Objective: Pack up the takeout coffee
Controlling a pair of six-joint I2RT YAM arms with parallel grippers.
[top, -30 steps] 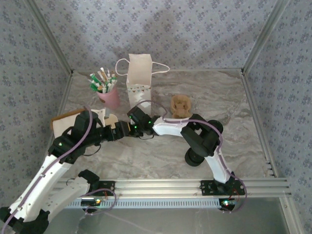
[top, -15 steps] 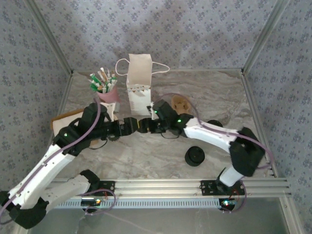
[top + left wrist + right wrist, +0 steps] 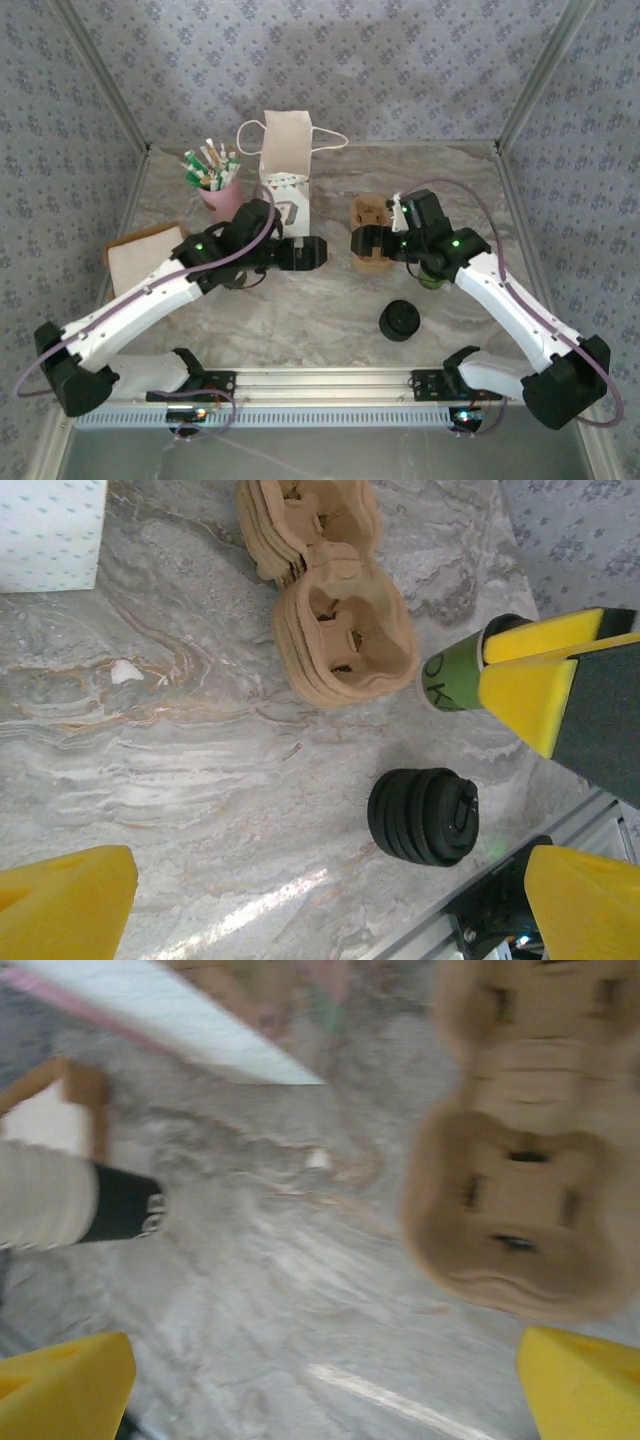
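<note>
Both wide apart, gripping nothing: left end effector [image 3: 312,252] mid-frame, right end effector [image 3: 361,244] over the cardboard carrier [image 3: 322,590], green paper cup [image 3: 450,670] just right of it.

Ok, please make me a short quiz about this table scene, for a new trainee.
1. True or false: the left tool holds a cup.
2. The white bag is: A) lying flat; B) standing upright beside the pink cup; C) upside down.
3. Fill in: the pile of lids is ___ in colour.
Key: 1 false, the left tool is open and empty; 2 B; 3 black.
</note>
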